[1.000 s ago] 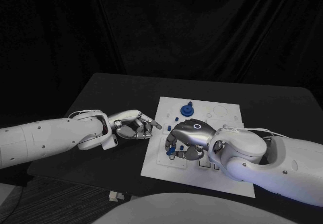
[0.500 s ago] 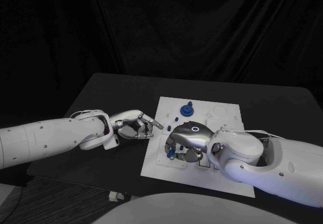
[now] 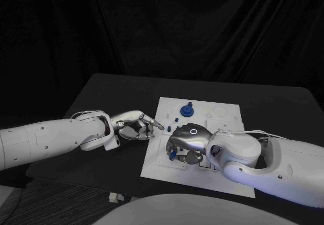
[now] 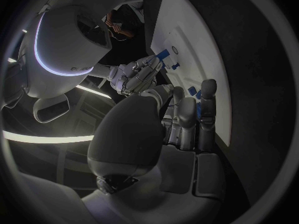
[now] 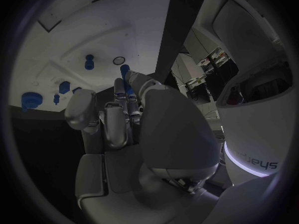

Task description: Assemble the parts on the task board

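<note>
The white task board [image 3: 223, 117] lies in the middle of the table. My right hand [image 3: 186, 143] hovers over its near left part and pinches a small blue part [image 5: 124, 70] at its fingertips; the left wrist view shows that blue part [image 4: 163, 54] close above the task board [image 4: 187, 35]. My left hand [image 3: 135, 125] sits at the board's left edge with fingers curled and nothing in them. A round blue part [image 3: 186, 110] stands at the far left of the board, with three small blue parts [image 3: 177, 120] just nearer.
The black table [image 3: 121, 93] extends around the board, with bare room at the far and left sides. Several blue parts [image 5: 30, 99] and a round hole [image 5: 119, 60] show on the board in the right wrist view.
My right hand has dipped slightly toward the near left part of the board with the blue part in it. The left hand has stayed put.
</note>
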### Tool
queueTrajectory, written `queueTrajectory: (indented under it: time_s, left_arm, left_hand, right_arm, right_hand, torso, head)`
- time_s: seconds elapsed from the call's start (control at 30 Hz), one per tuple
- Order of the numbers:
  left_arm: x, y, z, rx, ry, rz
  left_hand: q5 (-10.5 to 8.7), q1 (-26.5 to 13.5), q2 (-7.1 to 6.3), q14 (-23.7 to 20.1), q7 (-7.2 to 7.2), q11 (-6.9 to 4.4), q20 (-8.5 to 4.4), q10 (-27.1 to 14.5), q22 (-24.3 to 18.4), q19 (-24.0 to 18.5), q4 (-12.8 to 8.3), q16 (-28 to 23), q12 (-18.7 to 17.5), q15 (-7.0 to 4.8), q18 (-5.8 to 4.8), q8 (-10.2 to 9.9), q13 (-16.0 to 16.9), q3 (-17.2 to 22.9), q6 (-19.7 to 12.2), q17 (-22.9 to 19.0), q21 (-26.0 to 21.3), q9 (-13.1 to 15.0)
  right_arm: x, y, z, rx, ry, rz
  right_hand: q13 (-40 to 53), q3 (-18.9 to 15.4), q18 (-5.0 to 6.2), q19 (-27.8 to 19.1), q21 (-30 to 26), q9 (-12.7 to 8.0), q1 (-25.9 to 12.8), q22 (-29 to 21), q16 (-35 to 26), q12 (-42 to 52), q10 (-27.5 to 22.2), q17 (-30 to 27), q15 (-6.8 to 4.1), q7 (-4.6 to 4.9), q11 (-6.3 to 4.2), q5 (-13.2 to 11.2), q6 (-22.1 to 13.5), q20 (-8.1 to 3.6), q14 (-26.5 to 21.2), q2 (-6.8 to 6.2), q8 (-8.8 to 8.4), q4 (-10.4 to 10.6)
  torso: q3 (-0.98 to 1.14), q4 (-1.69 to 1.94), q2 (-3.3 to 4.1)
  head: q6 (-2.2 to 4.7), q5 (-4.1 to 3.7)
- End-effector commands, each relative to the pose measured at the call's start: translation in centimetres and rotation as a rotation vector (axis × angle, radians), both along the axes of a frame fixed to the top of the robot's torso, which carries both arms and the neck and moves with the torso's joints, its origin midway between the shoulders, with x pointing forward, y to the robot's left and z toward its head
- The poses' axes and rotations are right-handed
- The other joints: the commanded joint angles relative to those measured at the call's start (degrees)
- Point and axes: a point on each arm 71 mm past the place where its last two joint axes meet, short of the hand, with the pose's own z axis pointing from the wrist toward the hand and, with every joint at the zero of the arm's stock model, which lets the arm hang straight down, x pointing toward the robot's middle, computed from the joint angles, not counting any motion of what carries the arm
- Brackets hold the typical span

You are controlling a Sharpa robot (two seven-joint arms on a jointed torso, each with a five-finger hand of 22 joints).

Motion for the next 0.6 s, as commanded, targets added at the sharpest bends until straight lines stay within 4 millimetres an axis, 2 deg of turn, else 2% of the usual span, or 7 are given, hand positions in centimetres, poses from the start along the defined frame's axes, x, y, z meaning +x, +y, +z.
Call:
queueTrajectory:
  time_s: [0.03,0.6]
  left_arm:
    - [-0.03,-0.19,0.09,-0.022,0.002,-0.010]
    - [0.02,-0.28,0.05,-0.023,0.002,-0.013]
  left_hand:
    - [0.25,-0.02,-0.47,-0.22,0.28,0.10,0.03,-0.04,2.45,-0.38,-0.03,-0.21,-0.30,0.02,0.52,-0.16,-0.04,0.30,-0.11,-0.04,-0.15,0.00]
    - [0.25,-0.01,-0.48,-0.24,0.29,0.11,0.03,-0.04,2.45,-0.37,-0.04,-0.23,-0.35,0.02,0.52,-0.17,-0.10,0.31,-0.22,-0.07,-0.11,-0.01]
  right_arm:
    - [0.00,0.00,-0.29,-0.042,-0.022,0.000]
    - [0.20,0.06,-0.88,-0.003,-0.026,-0.004]
  right_hand:
    - [0.10,0.13,0.92,-0.46,-0.13,4.43,-0.08,7.92,-0.27,-0.09,0.11,-0.06,0.31,0.84,0.28,0.37,0.56,0.08,0.66,0.40,0.23,-0.16]
    - [0.10,0.16,0.91,-0.50,-0.09,4.48,-0.11,7.93,-0.52,0.01,0.34,-0.35,0.29,0.83,0.23,0.43,0.58,0.12,0.51,0.48,0.18,-0.26]
  torso:
    - [0.00,0.03,0.00]
    - [0.00,-0.01,0.00]
  head:
    - [-0.01,-0.09]
    - [-0.01,-0.13]
